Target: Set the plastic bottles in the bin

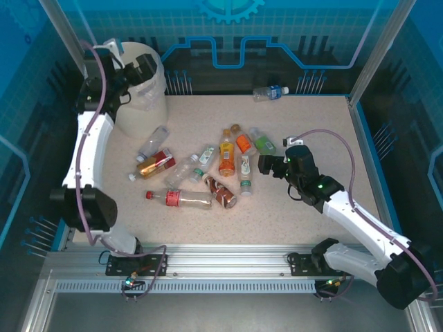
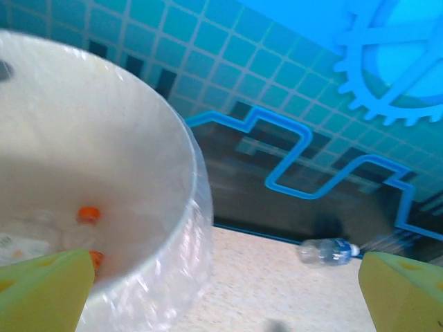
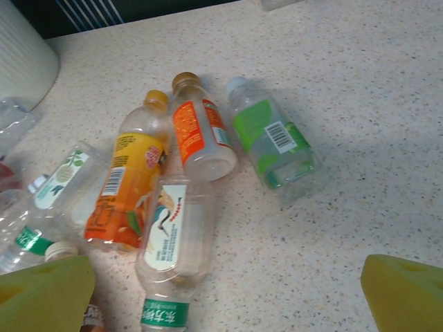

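Several plastic bottles lie scattered on the middle of the table. The cream-white bin stands at the back left. My left gripper hovers open over the bin's rim, nothing between its yellow fingers. Inside the bin lies a bottle with an orange cap. My right gripper is open and empty, just right of the pile. Before it lie a green-label bottle, an orange-label bottle, a yellow-orange bottle and a clear white-label bottle.
A blue-label bottle lies alone at the table's far edge by the back wall, also in the left wrist view. A red-capped bottle and a crushed red one lie nearest the front. Blue enclosure walls surround the table.
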{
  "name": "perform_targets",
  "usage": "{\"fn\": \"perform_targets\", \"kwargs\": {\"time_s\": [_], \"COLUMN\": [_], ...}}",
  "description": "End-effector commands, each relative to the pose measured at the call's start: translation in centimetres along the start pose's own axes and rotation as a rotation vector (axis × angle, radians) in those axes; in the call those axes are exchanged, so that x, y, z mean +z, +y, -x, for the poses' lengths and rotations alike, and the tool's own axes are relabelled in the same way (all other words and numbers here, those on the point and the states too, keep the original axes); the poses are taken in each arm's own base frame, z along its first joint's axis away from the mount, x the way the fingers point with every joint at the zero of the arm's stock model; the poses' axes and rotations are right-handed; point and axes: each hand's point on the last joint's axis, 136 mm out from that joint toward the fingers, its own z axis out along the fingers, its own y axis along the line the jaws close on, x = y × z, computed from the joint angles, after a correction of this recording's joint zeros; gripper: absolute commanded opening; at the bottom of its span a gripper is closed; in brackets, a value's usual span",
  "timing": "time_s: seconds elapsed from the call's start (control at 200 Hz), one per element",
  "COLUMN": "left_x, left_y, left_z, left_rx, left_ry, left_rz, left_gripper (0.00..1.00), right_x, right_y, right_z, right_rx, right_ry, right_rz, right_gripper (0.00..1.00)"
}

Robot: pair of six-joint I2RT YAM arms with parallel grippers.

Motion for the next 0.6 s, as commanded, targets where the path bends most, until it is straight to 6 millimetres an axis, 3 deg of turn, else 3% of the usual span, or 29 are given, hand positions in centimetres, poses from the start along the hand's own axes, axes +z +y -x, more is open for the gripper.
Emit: {"fn": "perform_targets", "kwargs": {"time_s": [0.0,0.245,0.33,0.53,0.555,0.595], "left_x": [-3.0,-7.2,-8.2,-9.9,-9.9,-10.1], "left_y": [-3.5,-4.3,-3.7,-1.5,-1.3,-0.9], "left_z": [-0.5,-5.4,-6.8,-8.9,-9.2,-9.8], "left_rx": [-0.086,-0.146,-0.143,-0.11,-0.109,-0.115], "left_ry": [-0.037,0.014,0.039,0.069,0.074,0.082], "left_rz": [-0.154,-0.205,-0.183,-0.08,-0.071,-0.056], "left_gripper": [0.99,0.99,0.99,0.99,0.99,0.99], "right_x": [0.8,2.8,3.8,6.8,7.0,7.8], "right_y": [-1.2,-2.2,-1.8,-3.1,-3.1,-3.6], "right_z": [0.5,0.2,0.0,-1.1,-0.2,-0.4], "right_rx": [0.027,-0.033,-0.072,-0.089,-0.078,-0.066], "right_ry": [-0.033,0.022,0.067,0.226,0.224,0.251], "right_rz": [-0.023,-0.016,0.04,0.044,0.035,0.02], "right_gripper": [1.0,1.0,1.0,1.0,1.0,1.0]}}
